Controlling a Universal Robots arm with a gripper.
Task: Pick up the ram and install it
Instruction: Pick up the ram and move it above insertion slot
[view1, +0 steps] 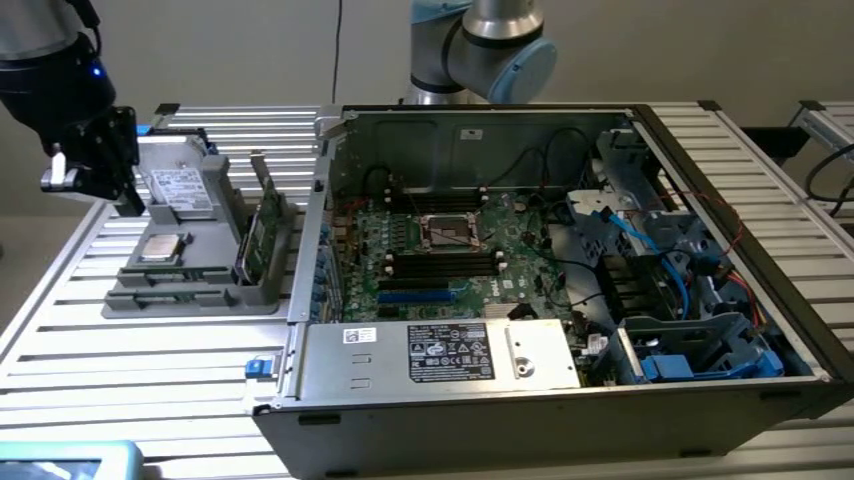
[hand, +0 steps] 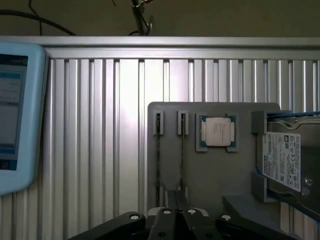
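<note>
Slatted metal table (hand: 100, 125), closed empty hand (hand: 177, 199) over grey tray (hand: 215, 172)

Ribbed aluminium table (view1: 134, 340); plain beige wall (view1: 240, 50) behind.

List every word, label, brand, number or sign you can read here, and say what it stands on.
None reads as words; all are too small or blurred:
power supply label: dense print, unreadable.
small white sticker beside it: unreadable.
sticker on the case's inner wall: unreadable.
hard drive label: print, unreadable.
processor lid: faint marks, unreadable.
tablet screen: blurred lines.
</note>
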